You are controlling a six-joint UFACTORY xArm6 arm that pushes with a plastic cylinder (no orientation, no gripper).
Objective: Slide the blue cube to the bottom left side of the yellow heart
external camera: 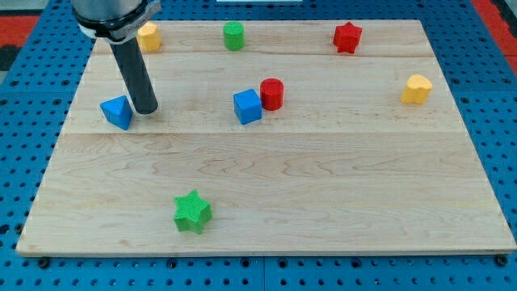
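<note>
The blue cube (248,107) sits near the board's middle, touching a red cylinder (272,94) on its right. The yellow heart (417,89) lies far to the view's right. My tip (146,108) rests on the board at the view's left, just right of a blue triangular block (118,111) and well left of the blue cube.
A yellow block (148,36) is partly behind the rod at the top left. A green cylinder (233,35) and a red star (347,37) lie along the top. A green star (192,212) lies near the bottom. The wooden board (323,194) ends in blue pegboard.
</note>
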